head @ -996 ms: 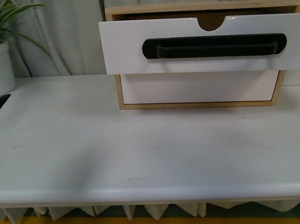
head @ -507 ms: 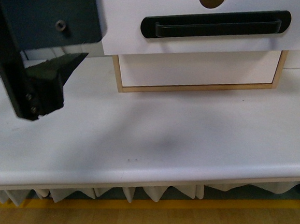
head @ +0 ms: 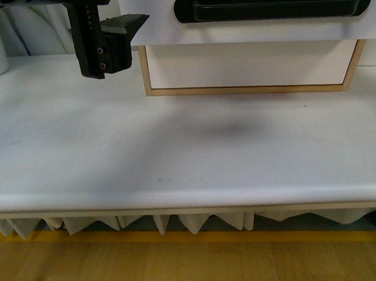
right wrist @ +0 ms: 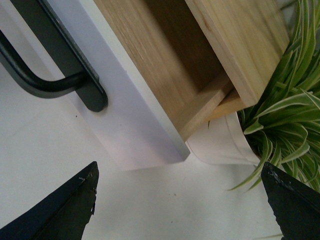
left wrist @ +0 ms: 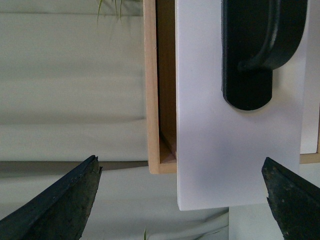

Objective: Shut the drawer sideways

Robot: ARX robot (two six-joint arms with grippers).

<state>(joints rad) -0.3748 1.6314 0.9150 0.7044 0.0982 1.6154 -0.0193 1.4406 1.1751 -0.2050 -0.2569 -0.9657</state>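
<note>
Plain worktop (head: 176, 161) up front. Past that, the left claw (head: 116, 40) hangs by the left end of the drawer (head: 245, 37), spread wide and holding nothing. The right claw (right wrist: 180, 205) is the same deal at the other end, wide open and empty, with a plant (right wrist: 280, 100) just beyond. Neither looks to be touching it yet. The drawer sticks well out of the cabinet (head: 146, 72) with a clear gap behind its front, so I'd say closing hasn't started and the whole push is left.
</note>
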